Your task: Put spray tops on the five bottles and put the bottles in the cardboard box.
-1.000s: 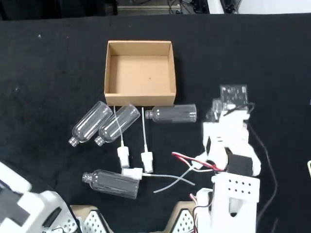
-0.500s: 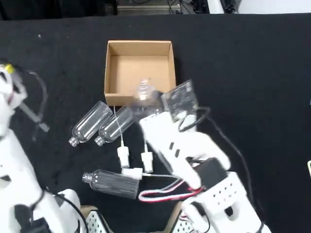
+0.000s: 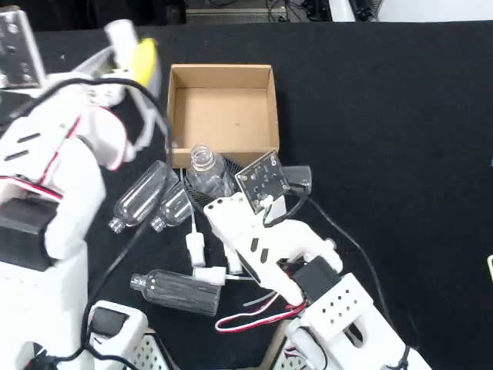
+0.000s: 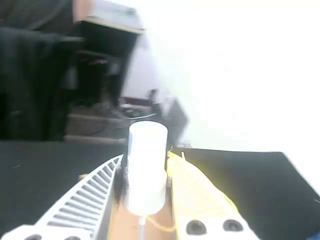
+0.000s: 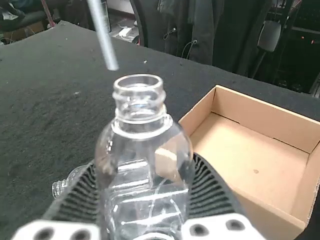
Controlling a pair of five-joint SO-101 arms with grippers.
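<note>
Nearest, one clear bottle [image 3: 176, 291] lies on the black tabletop [image 3: 400, 116], with loose spray tops [image 3: 196, 248] just beyond and a pair of lying bottles [image 3: 142, 196] farther back. Right claw [image 3: 206, 181] is clamped on an upright uncapped bottle [image 5: 142, 165] before the cardboard box [image 3: 223, 71]. Left claw [image 3: 123, 50], raised beside the box, grips a spray top [image 4: 146, 165].

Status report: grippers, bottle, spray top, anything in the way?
Left gripper shut on spray top. Right gripper shut on upright bottle. Spray top's tube near bottle neck, not in yet. Nothing between them.
</note>
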